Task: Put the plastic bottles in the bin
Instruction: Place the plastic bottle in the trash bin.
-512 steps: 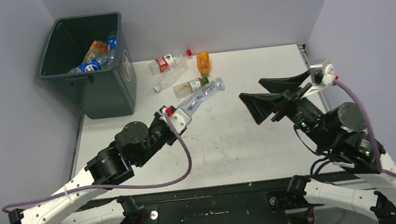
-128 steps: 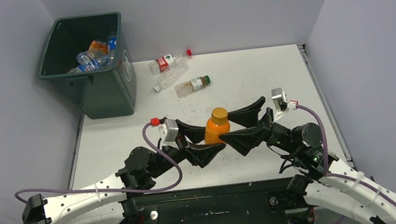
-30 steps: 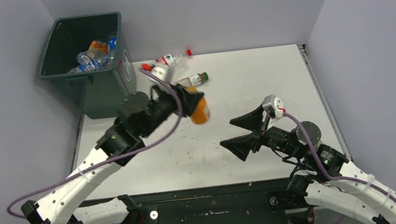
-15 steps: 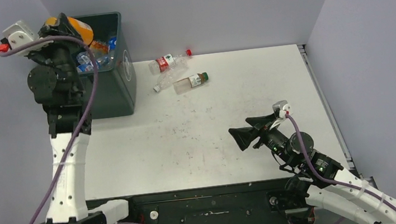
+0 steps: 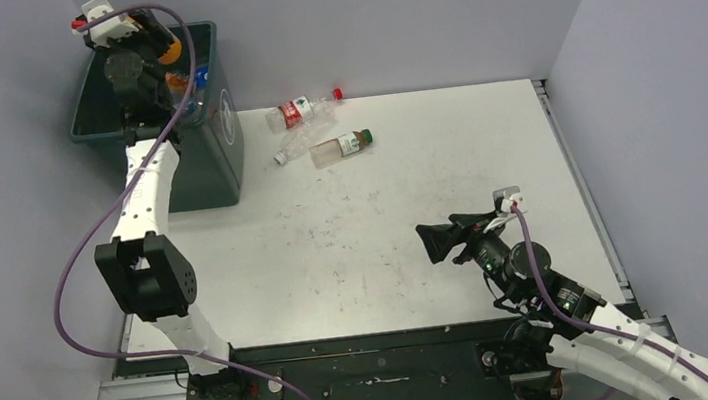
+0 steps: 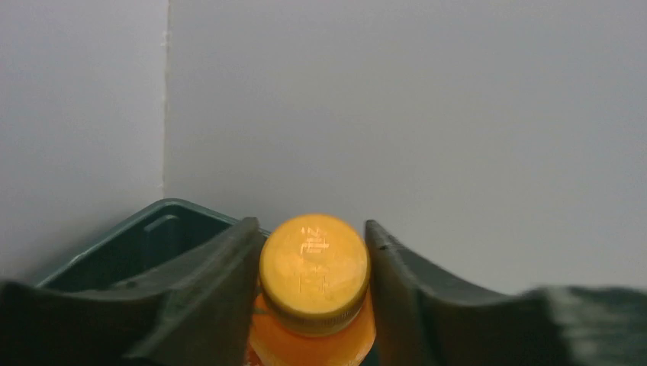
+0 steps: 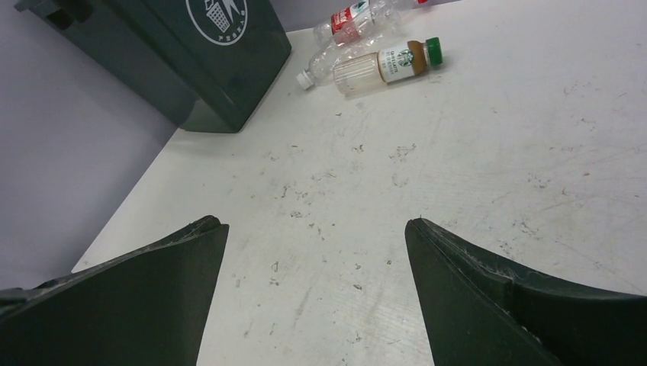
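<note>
While my left hand [image 6: 311, 226] is raised above the tall dark green-grey plastic bin [image 5: 208, 161], its two fingers are closed partway on a small orange plastic bottle with an orange cap [image 6: 314, 263]. They grip it just below the cap, over the bin's opening in the overhead view. Other bottles [image 5: 195, 80] lie inside the bin. My right hand [image 7: 314, 225] hangs wide open and empty, well above the white worktop [image 5: 381, 207]. Three more lie close together on the worktop near the bin: a clear bottle with a red label [image 5: 300, 113], a plain clear one [image 5: 295, 144] and a clear bottle with a green cap [image 5: 342, 147].
</note>
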`<state>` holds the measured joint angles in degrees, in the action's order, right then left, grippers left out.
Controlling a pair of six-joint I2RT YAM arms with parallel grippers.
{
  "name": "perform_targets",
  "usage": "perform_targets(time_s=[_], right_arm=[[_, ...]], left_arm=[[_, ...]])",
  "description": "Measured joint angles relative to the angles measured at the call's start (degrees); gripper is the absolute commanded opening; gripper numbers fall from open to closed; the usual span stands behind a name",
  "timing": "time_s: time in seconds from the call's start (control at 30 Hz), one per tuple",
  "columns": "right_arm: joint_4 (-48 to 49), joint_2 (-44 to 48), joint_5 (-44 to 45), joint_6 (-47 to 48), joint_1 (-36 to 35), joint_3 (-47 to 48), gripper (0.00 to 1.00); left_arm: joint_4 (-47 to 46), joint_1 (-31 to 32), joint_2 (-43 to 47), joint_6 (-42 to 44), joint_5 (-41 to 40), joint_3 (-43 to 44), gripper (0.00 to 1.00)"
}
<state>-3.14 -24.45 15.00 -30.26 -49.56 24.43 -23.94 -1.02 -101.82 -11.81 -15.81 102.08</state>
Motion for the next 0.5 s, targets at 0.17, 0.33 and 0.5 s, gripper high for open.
perform_targets(time_s=[0.17,0.33,0.5], right_arm=[[0.6,-0.9,0.7,0.0,0.0,0.0,0.9],[2.4,-3.9,0.6,-0.5,0.0,-0.4,0.9],[4.7,-4.5,1.0,-2.4,0.0,-3.3,0.9]], left_arm=[[-2.8,-2.1,-3.4,-1.4,0.4,2.3,0.96],[-7.9,-0.2,-2.0,-4.1,0.6,2.2,0.96],[-7.8,9.0,3.8,-3.5,0.9,1.1,0.96]])
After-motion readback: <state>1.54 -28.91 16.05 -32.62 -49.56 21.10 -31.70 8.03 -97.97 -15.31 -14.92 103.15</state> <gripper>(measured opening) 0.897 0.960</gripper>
